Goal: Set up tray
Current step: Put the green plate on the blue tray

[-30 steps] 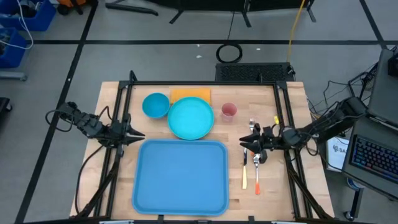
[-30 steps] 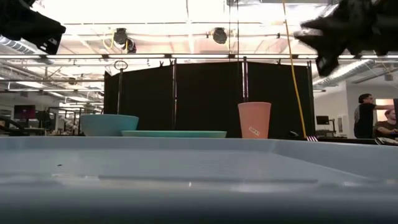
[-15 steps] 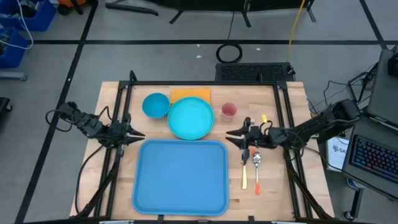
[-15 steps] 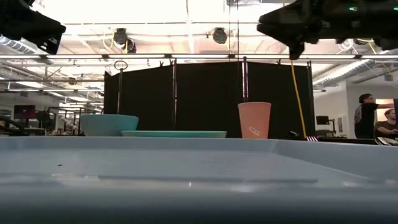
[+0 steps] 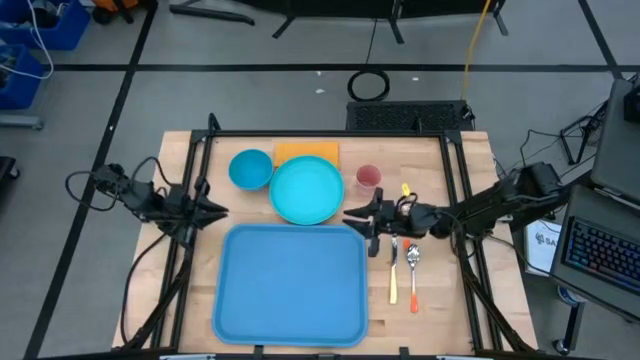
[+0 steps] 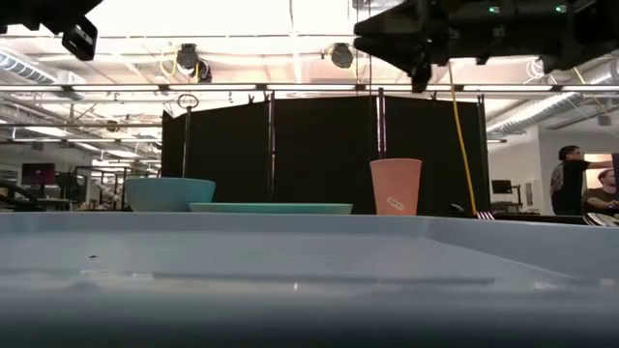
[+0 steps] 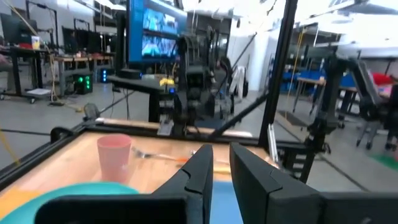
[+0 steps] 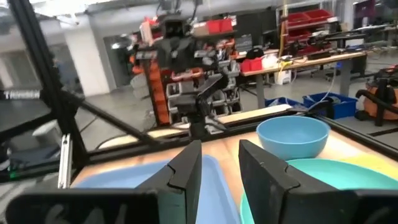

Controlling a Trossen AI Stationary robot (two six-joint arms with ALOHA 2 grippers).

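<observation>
The large blue tray (image 5: 290, 285) lies flat at the table's near middle. Behind it rest a turquoise plate (image 5: 306, 190), a blue bowl (image 5: 250, 168), an orange napkin (image 5: 306, 152) and a pink cup (image 5: 368, 179). A fork (image 5: 393, 270) and a spoon (image 5: 412, 265) lie right of the tray. My right gripper (image 5: 358, 222) hovers level above the tray's far right corner, open and empty (image 8: 219, 146). My left gripper (image 5: 222, 211) hangs at the tray's far left corner with a narrow empty gap between its fingers (image 7: 221, 152).
A black frame (image 5: 330, 133) borders the table's far, left and right sides. Bare wood shows right of the cutlery and left of the tray. In the low view both grippers (image 6: 387, 29) (image 6: 77, 34) are high above the dishes.
My right gripper has travelled toward the table's left edge, from above the fork and spoon to the tray's far right corner, rising a little and rolling slightly. My left gripper has tipped upward in place. No object has moved.
</observation>
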